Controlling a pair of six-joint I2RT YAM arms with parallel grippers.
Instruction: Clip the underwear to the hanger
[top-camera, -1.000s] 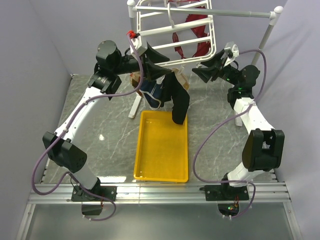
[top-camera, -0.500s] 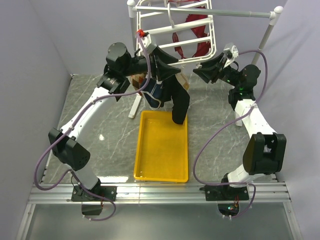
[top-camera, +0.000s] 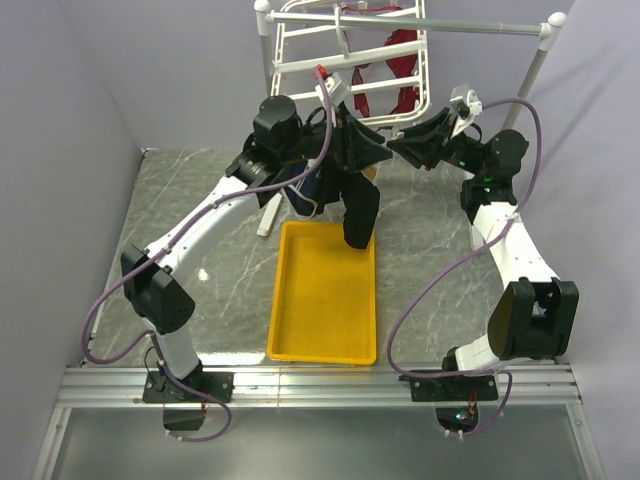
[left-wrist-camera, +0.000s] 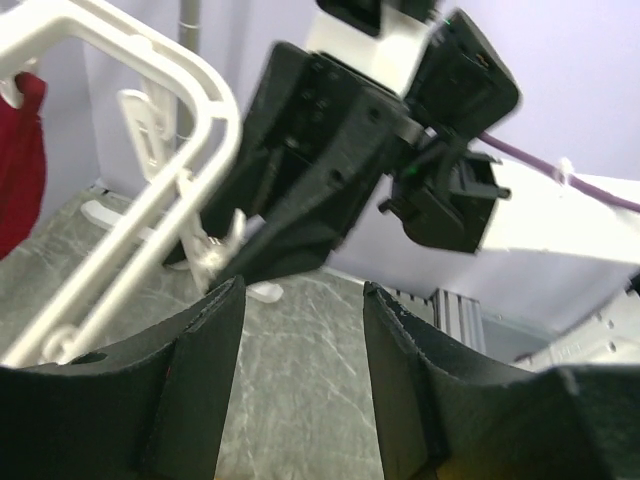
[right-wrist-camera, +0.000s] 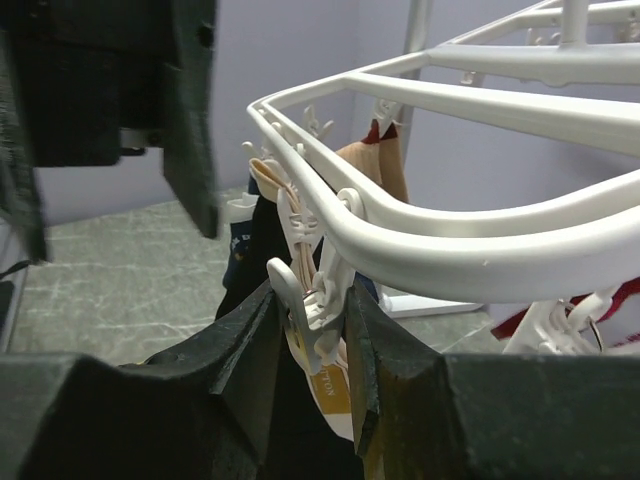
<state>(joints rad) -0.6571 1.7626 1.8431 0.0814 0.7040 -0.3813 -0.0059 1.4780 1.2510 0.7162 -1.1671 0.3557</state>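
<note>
The underwear (top-camera: 358, 208) is seen hanging below the near edge of the hanger (top-camera: 345, 62), its long axis pointing straight down toward the yellow tray (top-camera: 322, 300) under the hanger's near side. What holds it up is hidden by the arms. In the right wrist view its tan waistband (right-wrist-camera: 328, 388) is found directly beneath a clip (right-wrist-camera: 318, 262) on the hanger's near corner bar. The right gripper (right-wrist-camera: 308, 300) is set around that clip with a pad against each side, so the clip appears to be pinched. The waistband lies just below this pincer and would have to be raised into the clip's mouth.

The left gripper (left-wrist-camera: 300, 300) is held spread and empty beside the same corner of the hanger, and is judged better placed to lift the cloth. Room is tight. The navy pair (top-camera: 303, 195) hangs just left of the underwear, and the hanger's bars close in above. Open space is left only beneath the hanger.
</note>
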